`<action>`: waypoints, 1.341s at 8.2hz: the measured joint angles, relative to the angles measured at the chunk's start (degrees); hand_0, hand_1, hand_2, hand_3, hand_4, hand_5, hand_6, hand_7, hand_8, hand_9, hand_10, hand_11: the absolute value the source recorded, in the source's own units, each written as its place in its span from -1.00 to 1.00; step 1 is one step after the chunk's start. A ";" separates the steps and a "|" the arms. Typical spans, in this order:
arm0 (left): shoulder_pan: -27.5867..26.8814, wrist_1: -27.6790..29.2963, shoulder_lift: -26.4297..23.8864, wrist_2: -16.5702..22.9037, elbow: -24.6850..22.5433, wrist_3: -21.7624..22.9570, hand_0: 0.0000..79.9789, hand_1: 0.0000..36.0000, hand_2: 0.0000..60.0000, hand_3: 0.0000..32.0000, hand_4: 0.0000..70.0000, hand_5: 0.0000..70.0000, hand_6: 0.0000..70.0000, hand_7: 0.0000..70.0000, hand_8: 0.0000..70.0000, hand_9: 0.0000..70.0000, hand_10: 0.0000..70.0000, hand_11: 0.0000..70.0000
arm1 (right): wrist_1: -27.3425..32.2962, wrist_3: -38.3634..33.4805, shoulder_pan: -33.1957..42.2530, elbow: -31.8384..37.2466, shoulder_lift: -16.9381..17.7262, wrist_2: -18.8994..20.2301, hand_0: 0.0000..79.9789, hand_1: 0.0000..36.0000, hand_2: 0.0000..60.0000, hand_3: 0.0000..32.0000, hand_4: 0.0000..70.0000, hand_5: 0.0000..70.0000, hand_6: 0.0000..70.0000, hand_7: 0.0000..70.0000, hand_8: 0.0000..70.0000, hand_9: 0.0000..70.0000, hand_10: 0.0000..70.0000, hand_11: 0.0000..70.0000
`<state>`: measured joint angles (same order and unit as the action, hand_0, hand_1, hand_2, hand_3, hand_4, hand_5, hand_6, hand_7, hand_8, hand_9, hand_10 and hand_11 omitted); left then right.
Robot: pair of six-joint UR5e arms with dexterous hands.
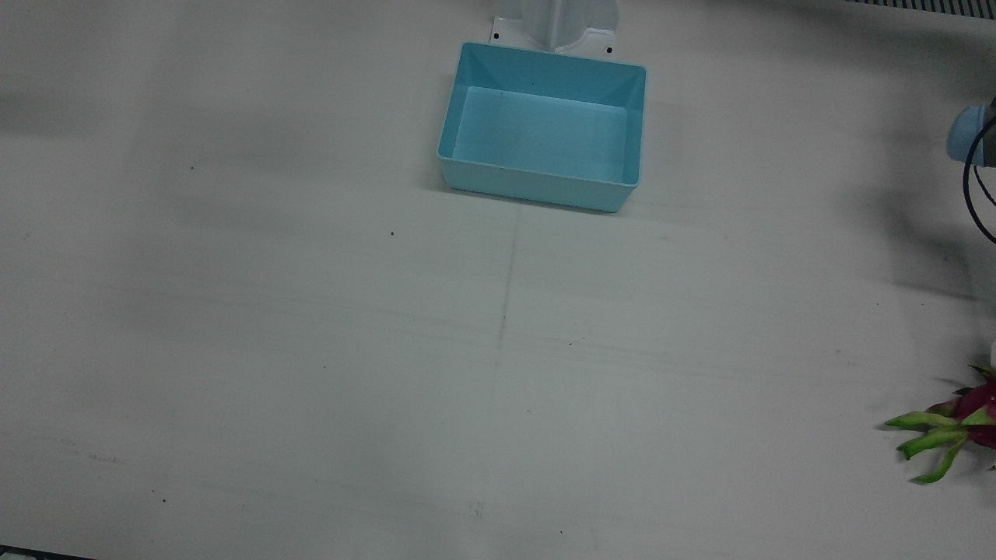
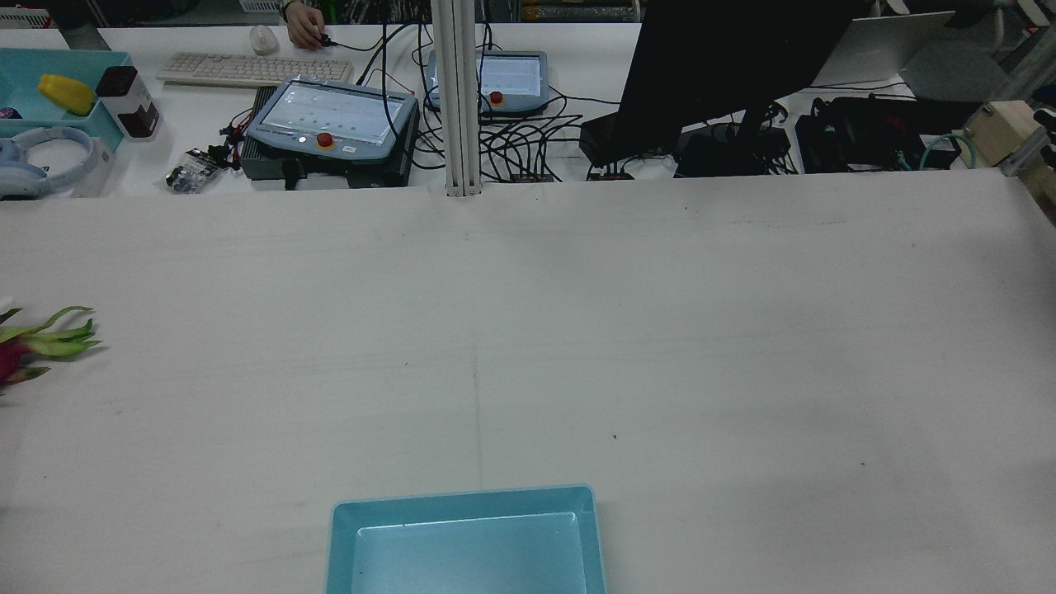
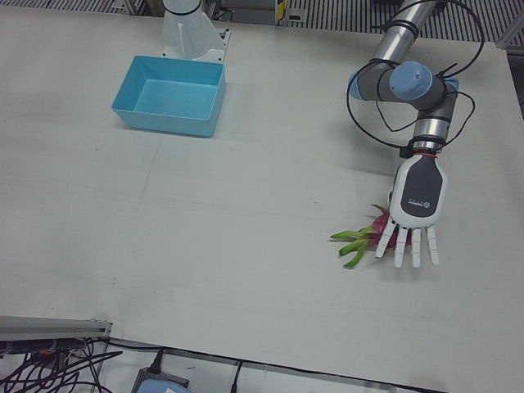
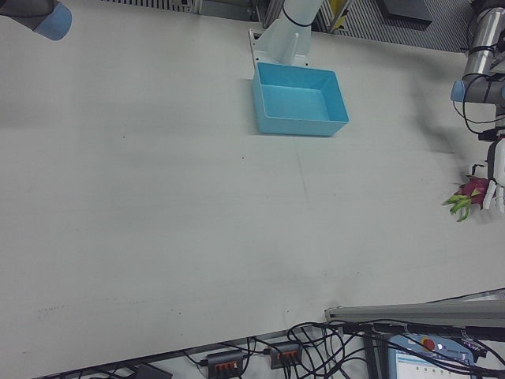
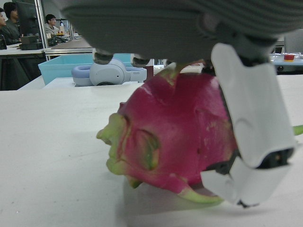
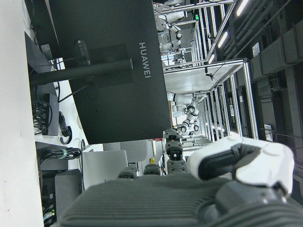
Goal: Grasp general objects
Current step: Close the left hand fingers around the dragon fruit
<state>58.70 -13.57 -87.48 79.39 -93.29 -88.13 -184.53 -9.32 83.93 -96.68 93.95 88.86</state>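
Pink and green fill our left hand's own camera: the dragon fruit (image 5: 175, 137) lies on the table (image 3: 246, 213) right under the palm, with one white finger (image 5: 251, 127) down along its side, and whether it touches the skin we cannot tell. From the left-front view our left hand (image 3: 416, 206) hangs over the fruit with its fingers straight and spread, pointing down past the fruit's body, so nothing is held yet. The green leaf tips stick out toward the table's middle, clear of the hand.

We judge this to be the approach step, just before the grasp. What comes next, we think, calls for lowering the palm a little and curling the fingers round the fruit's thick middle, not its thin leaves, which would bend and slip.

Farther off, the blue bin (image 3: 170, 94) stands empty near the arm pedestal, well apart from the fruit.

Our right hand (image 6: 189, 198) shows only in its own camera, aimed at a black monitor (image 6: 109, 66) beyond the table; its fingers look loosely extended, and it holds nothing.
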 measured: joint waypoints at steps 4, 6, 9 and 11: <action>0.11 -1.17 -0.58 -0.98 0.08 -0.83 0.37 1.00 1.00 -0.76 -1.00 -0.57 -1.00 -1.00 -1.00 -1.00 -1.00 -1.00 | 0.05 0.00 -0.05 0.00 0.00 0.00 -1.00 -1.00 -1.00 -1.00 -1.00 -1.00 -1.00 -1.00 -1.00 -1.00 -1.00 -1.00; 0.16 -2.77 -1.64 -1.06 0.16 -2.79 0.34 1.00 1.00 -1.00 -1.00 -0.01 -1.00 -1.00 -1.00 -1.00 -1.00 -1.00 | 0.02 0.00 -0.04 0.00 0.00 0.00 -1.00 -1.00 -1.00 -1.00 -1.00 -1.00 -1.00 -1.00 -1.00 -1.00 -1.00 -1.00; 0.23 -4.92 -2.85 -1.14 0.21 -4.79 0.33 1.00 1.00 -1.00 -1.00 0.25 -1.00 -1.00 -1.00 -1.00 -1.00 -1.00 | 0.04 0.00 -0.04 0.00 0.00 0.00 -1.00 -1.00 -1.00 -1.00 -1.00 -1.00 -1.00 -1.00 -1.00 -1.00 -1.00 -1.00; 0.33 -5.33 -2.98 -1.52 0.19 -5.33 0.24 1.00 1.00 -1.00 -1.00 0.77 -1.00 -0.99 -1.00 -1.00 -1.00 -1.00 | 0.02 0.00 -0.05 0.00 0.00 0.00 -1.00 -1.00 -1.00 -1.00 -1.00 -1.00 -1.00 -1.00 -1.00 -1.00 -1.00 -1.00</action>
<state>59.03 -18.89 -90.46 77.87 -93.10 -93.47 -184.51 -9.32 83.88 -96.68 93.95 88.86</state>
